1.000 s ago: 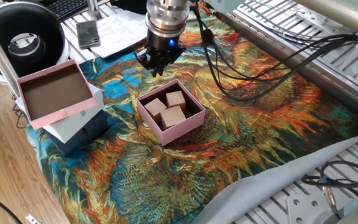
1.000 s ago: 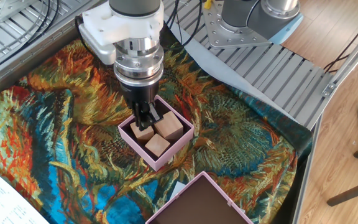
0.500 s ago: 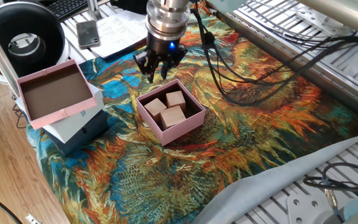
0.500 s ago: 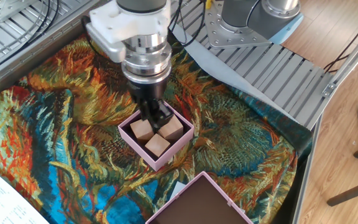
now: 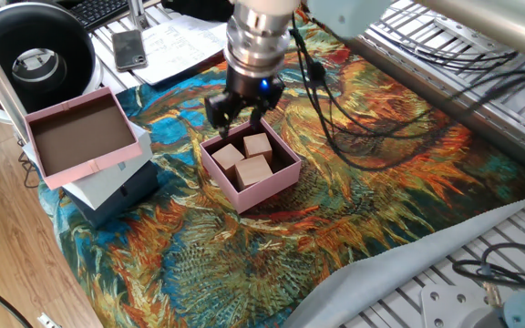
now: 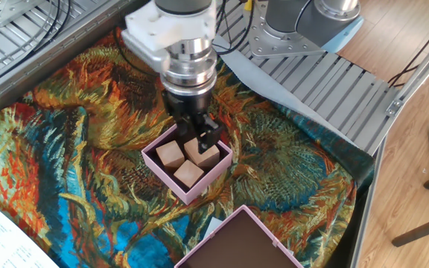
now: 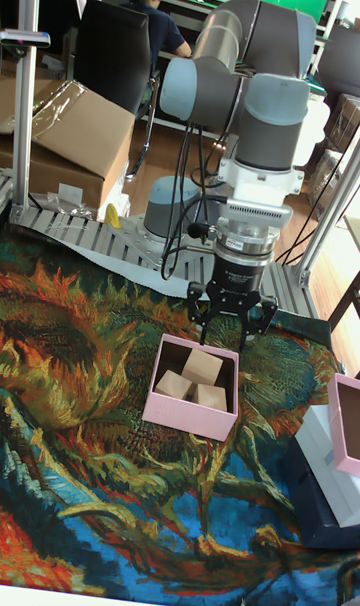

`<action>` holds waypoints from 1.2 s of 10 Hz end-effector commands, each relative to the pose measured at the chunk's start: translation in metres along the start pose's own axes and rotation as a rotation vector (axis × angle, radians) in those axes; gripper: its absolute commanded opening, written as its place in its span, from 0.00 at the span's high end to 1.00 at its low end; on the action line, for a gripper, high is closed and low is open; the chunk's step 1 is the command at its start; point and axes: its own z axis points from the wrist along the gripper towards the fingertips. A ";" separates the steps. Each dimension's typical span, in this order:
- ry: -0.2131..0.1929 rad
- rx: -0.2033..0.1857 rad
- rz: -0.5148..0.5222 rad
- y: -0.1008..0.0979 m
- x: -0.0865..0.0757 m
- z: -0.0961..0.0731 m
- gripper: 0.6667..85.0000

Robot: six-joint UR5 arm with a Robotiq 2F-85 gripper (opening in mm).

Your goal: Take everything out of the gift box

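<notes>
The gift box [image 5: 282,177] is a small pale-pink square with a dark inside, resting on the sunflower-print cloth. Three light-tan wooden cubes lie in it, close together: one [image 5: 228,157] at the left, one [image 5: 257,145] at the back, one [image 5: 253,170] at the front. My gripper [image 5: 238,115] hangs just above the box's far edge, near the back cube. It is open, with nothing between its fingers. The other fixed view shows the gripper [image 6: 200,135] low over the cube [image 6: 206,154] nearest it. In the tall fixed view the gripper [image 7: 229,327] is spread above the box [image 7: 186,419].
A larger shallow pink tray [image 5: 92,169] sits on a white and navy box [image 5: 121,189] left of the gift box. Black cables [image 5: 354,109] hang above the cloth on the right. A phone [image 5: 128,47], papers and a round black object [image 5: 30,55] lie beyond the cloth's far-left edge.
The gripper has moved from beside the box's far corner to over its far edge and come lower. Its fingers have spread from shut to open. The cubes have not moved.
</notes>
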 end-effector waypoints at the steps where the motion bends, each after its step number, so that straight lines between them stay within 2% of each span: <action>1: -0.083 0.016 -0.051 -0.005 0.003 0.015 0.32; 2: -0.105 0.024 -0.070 -0.005 0.007 0.018 0.32; 3: -0.104 0.020 -0.076 -0.002 0.012 0.014 0.32; 4: -0.082 0.013 -0.079 0.000 0.018 0.005 0.32; 6: -0.077 0.054 -0.124 -0.012 0.018 0.003 0.32; 8: -0.048 0.030 -0.130 -0.006 0.026 0.004 0.32; 9: -0.074 0.056 -0.165 -0.012 0.018 0.003 0.32; 10: -0.115 0.072 -0.180 -0.015 0.007 0.002 0.31; 12: -0.097 0.047 -0.149 -0.009 0.013 0.003 0.32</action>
